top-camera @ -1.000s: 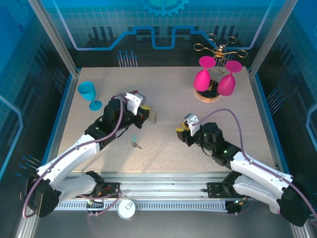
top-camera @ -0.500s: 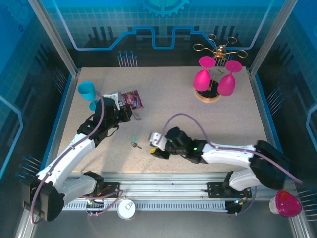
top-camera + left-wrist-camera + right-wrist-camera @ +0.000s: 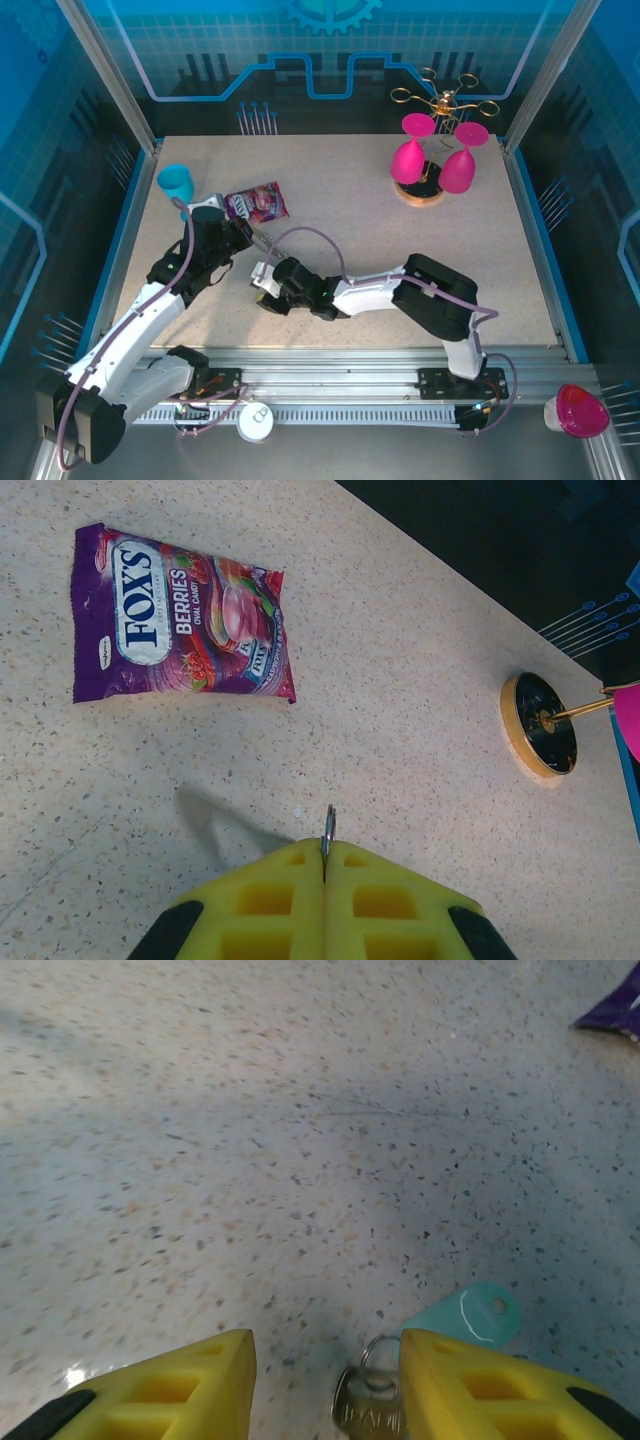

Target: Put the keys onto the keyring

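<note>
Top view: the left gripper (image 3: 240, 232) is hovering over the counter (image 3: 340, 180) at about 9 o'clock from its centre, with the purple snack packet (image 3: 257, 202) lying just beside it at 1 o'clock and the teal goblet (image 3: 177, 186) standing at 10 o'clock. The right arm is reaching across the near half of the counter, placing the right gripper (image 3: 262, 292) at 5 o'clock from the left one, near it but apart. The gold wire rack (image 3: 440, 100), carrying two inverted pink glasses (image 3: 408, 158), is standing far off at 2 o'clock on the counter. Left wrist view: the left gripper (image 3: 323, 855) is pressing its yellow jaws fully together on the keyring (image 3: 327, 830), of which only a thin metal edge is projecting upward at 12 o'clock from the seam. The snack packet (image 3: 180, 625) is lying flat at 11 o'clock and the round rack base (image 3: 540, 725) at 2 o'clock. Right wrist view: the right gripper (image 3: 328, 1355) is closing its partly open jaws, low over the counter (image 3: 300, 1140). The keys (image 3: 368, 1405) are lying on the counter in the gap, nearer the 3 o'clock jaw. Their silvery stamped head is joined by a small wire loop to a pale teal tag (image 3: 465, 1315) pointing to 1 o'clock. Whether the jaw is touching the tag cannot be told.
</note>
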Tool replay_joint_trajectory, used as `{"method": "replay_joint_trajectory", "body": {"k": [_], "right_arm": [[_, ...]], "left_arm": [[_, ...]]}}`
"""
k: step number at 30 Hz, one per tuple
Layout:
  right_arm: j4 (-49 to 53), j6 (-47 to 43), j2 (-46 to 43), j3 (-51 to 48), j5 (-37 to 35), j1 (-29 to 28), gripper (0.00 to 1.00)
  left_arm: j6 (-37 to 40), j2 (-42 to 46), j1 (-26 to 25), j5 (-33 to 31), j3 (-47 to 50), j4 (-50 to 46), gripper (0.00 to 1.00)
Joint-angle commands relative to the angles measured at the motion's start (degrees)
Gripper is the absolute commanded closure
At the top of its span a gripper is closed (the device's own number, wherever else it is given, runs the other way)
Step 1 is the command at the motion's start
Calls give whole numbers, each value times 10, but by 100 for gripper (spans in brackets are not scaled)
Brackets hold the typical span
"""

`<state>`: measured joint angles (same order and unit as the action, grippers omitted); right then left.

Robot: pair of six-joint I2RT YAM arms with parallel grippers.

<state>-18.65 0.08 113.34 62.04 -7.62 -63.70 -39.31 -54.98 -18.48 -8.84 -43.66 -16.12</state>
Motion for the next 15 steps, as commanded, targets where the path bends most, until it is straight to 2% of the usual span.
{"method": "replay_joint_trajectory", "body": {"k": [1,7,9,13,15], "right_arm": [[5,25,38,31,-34,-5,57],[24,37,77,62,-81,-5,68],[23,37,77,60,-94,-5,76],[-3,32,45,21,-111,-5,100],[-20,32,9,-22,-107,-5,100]], "left_arm": [[1,14,6,-14,8,-1,100],[11,24,7,-12,12,0,100],[14,26,7,-11,14,2,100],[27,27,7,-4,21,10,100],[47,28,6,4,24,17,100]]}}
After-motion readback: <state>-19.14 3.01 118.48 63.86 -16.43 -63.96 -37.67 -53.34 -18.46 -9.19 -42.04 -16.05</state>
